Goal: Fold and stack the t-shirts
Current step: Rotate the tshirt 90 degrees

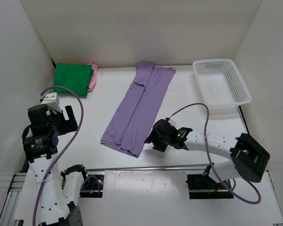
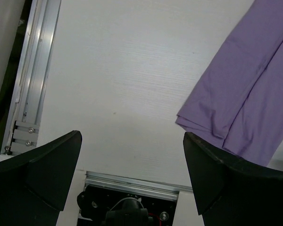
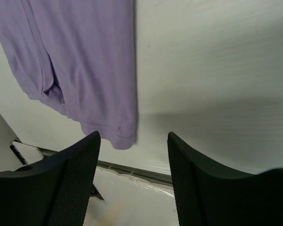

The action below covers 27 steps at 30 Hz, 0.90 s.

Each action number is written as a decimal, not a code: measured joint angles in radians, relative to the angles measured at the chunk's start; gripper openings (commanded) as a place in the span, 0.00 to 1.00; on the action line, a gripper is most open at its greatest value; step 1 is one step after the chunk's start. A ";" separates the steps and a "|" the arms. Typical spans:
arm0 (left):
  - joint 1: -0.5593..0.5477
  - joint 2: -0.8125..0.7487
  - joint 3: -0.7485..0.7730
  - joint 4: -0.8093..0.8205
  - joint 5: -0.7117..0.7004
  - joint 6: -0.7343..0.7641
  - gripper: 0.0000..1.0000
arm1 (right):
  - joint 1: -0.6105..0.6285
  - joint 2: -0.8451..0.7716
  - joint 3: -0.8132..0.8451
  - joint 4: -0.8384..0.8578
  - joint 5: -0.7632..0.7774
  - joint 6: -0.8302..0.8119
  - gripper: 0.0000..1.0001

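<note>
Three white walls point(image 1: 132, 28) enclose the white table point(image 1: 188, 94); left fingers point(image 2: 37, 169) and right fingers point(image 3: 61, 188) gape empty.

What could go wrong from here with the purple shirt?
The right gripper hangs open by the layered near corner of the purple shirt; it may pinch only the top layer and undo the lengthwise fold. The left gripper is open off to the side, so a one-armed fold could skew.

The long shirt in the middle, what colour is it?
The shirt is light purple, clearest in the top view.
</note>
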 measured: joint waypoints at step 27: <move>-0.349 0.258 -0.031 -0.091 0.107 -0.001 0.94 | 0.113 -0.169 -0.257 0.054 -0.024 0.304 0.35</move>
